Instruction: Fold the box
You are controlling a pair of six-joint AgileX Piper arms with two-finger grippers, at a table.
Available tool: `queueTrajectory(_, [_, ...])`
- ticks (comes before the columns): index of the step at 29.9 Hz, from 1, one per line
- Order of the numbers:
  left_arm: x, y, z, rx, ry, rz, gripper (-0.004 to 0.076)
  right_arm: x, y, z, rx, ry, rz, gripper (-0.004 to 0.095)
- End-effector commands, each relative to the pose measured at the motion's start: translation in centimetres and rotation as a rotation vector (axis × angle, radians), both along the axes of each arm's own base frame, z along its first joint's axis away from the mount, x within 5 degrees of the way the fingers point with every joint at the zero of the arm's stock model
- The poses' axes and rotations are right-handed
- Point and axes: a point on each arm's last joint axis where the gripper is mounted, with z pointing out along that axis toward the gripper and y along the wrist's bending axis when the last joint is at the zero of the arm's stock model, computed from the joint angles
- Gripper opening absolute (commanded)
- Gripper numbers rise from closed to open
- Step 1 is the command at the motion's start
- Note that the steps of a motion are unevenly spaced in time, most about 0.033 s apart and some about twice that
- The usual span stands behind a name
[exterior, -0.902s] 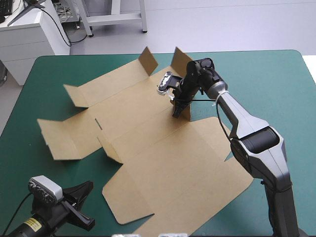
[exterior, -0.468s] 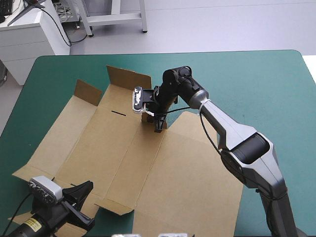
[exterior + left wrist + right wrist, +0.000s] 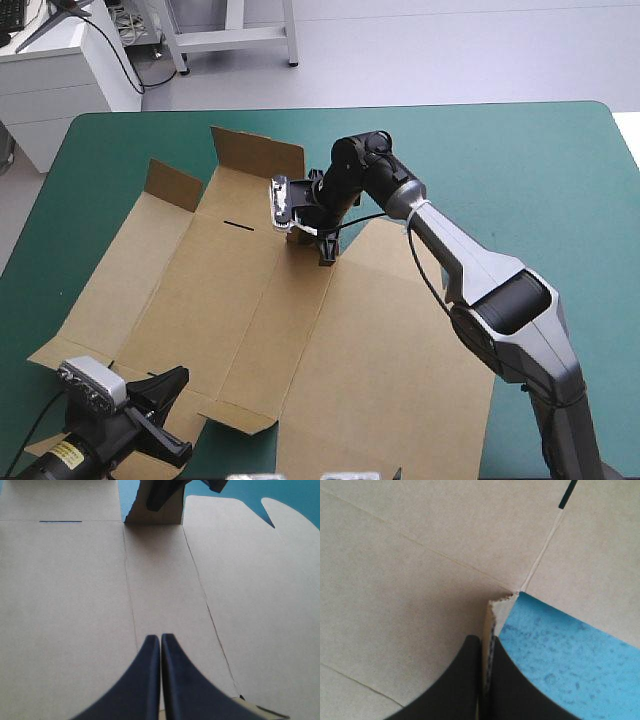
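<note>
we hauled box [image 3: 300, 330] by small far flap [image 3: 489, 614]: earlier it lay spread across middle of teal-green cover [image 3: 520, 160], now swung toward left-near corner. barely any shift since just before. right gripper [image 3: 482, 641] pinched all but closed on upright flap. left gripper [image 3: 160, 637] fingers pressed together, empty, above box's near part. we judge repositioning still under way; panels mostly flat, folding not begun.

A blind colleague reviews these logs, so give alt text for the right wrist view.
The right claw, two black curved fingers, is shut on a raised flap of the flat brown cardboard box. Teal-green table cover shows beside the flap; a short slot lies ahead.
</note>
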Motion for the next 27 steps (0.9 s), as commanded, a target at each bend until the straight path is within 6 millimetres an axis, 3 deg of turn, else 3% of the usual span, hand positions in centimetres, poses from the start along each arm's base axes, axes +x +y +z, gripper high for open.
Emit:
queueTrajectory(1, [0.4,-0.1,1.2,-0.066,-0.035,0.016,-0.0008,-0.8,-1.5,4.6,0.034,-0.113,0.015,-0.0019])
queueTrajectory(6, [0.4,-0.1,1.2,-0.066,-0.035,0.016,-0.0008,0.4,-3.1,4.6,0.015,-0.124,-0.026,-0.0019])
queueTrajectory(12, [0.4,-0.1,1.2,-0.066,-0.035,0.016,-0.0008,0.6,-3.4,4.8,0.068,-0.096,-0.029,-0.0019])
queueTrajectory(21, [0.4,-0.1,1.2,-0.066,-0.035,0.016,-0.0008,-2.1,0.2,4.8,0.086,-0.087,0.073,-0.002])
queueTrajectory(27, [0.4,-0.1,1.2,-0.072,-0.031,0.019,-0.0008,-2.5,0.7,4.8,0.097,-0.048,0.02,-0.0019])
